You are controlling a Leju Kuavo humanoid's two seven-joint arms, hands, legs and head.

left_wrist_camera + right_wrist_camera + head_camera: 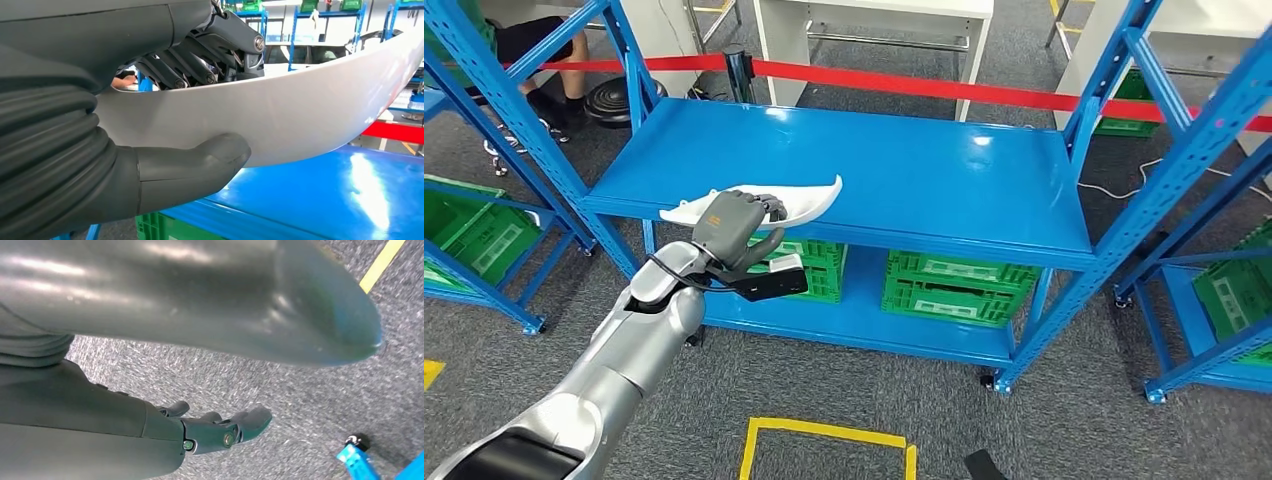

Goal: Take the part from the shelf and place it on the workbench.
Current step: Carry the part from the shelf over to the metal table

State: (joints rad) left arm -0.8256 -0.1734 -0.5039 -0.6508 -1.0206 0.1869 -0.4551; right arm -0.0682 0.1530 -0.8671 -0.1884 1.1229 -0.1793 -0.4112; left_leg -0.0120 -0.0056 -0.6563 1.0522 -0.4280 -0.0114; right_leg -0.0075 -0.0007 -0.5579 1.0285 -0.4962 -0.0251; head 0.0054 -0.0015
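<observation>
The left hand (736, 226) is seen closed around the near edge of the white curved part (809, 198); in the left wrist view the thumb (200, 167) is pressed under the panel (300, 120) while the darker fingers (200, 70) are hooked over its upper rim. The part is held above the front left of the blue shelf (924, 170), its pointed tip directed toward the shelf's middle; it is already lifted free of the surface. The step in hand is judged to be the carrying of the part away from the shelf. It would best be made by keeping the part level while it is drawn back, so that the long unsupported tip is not dragged across the shelf or swung into the blue upright (639, 75). The right hand (220, 432) is shown hanging over grey carpet (300, 385), its fingers open and extended and nothing held.

Below the shelf, green crates (954, 285) are stored on the lower deck. A red barrier tape (924, 88) is stretched behind the rack, and yellow floor marking (824, 435) is laid on the carpet in front.
</observation>
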